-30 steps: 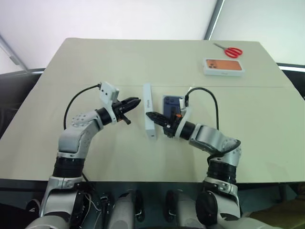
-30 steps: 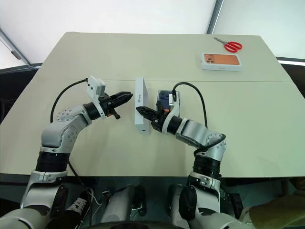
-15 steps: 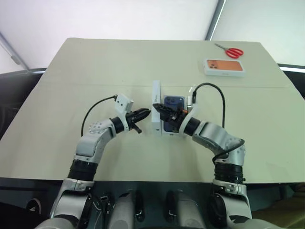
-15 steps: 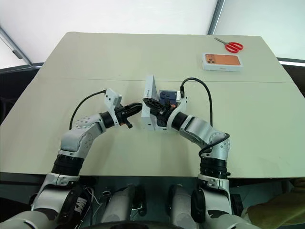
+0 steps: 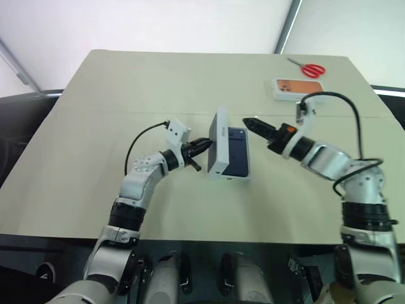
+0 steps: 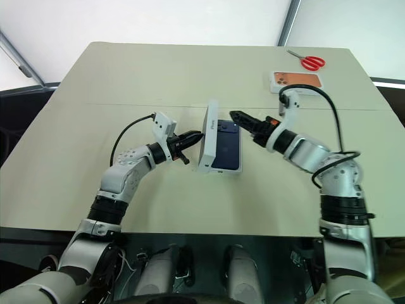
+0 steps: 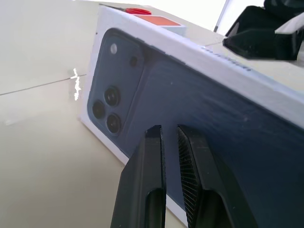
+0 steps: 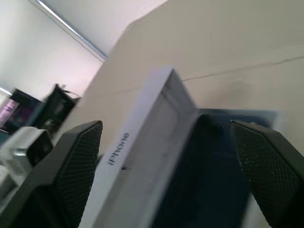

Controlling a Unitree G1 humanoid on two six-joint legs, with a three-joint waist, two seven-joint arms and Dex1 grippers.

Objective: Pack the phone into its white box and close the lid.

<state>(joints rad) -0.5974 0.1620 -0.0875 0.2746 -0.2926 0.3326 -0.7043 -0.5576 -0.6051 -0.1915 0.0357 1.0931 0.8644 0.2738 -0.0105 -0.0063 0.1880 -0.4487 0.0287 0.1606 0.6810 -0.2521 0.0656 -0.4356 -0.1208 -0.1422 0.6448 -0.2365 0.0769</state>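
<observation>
The lid (image 5: 219, 142) stands tilted on its long edge at the centre of the frame, leaning over the box (image 5: 242, 177), its printed outer face turned toward the left tool (image 5: 204, 143). The phone (image 5: 236, 151) lies in the box, dark back up, just right of the lid, and the box rests flat on the counter (image 5: 95, 114).

The left tool reaches in from the lower left, its fingers nearly closed with a narrow gap between them. They grip nothing. In the left wrist view the fingertips (image 7: 154, 135) sit against, or just short of, the lid's printed face (contact cannot be confirmed).

The right tool (image 5: 248, 121) enters from the right and points toward the lid's upper end. In the right wrist view its fingers (image 8: 78, 156) stand wide apart and empty, with the lid's rim (image 8: 142, 137) showing between them and apart from both pads.

At the upper right of the frame a second white box (image 5: 297, 87), printed with an orange phone picture, lies flat on the counter. Red-handled scissors (image 5: 306, 67) lie just beyond it, near the far edge, both well apart from the tools.
</observation>
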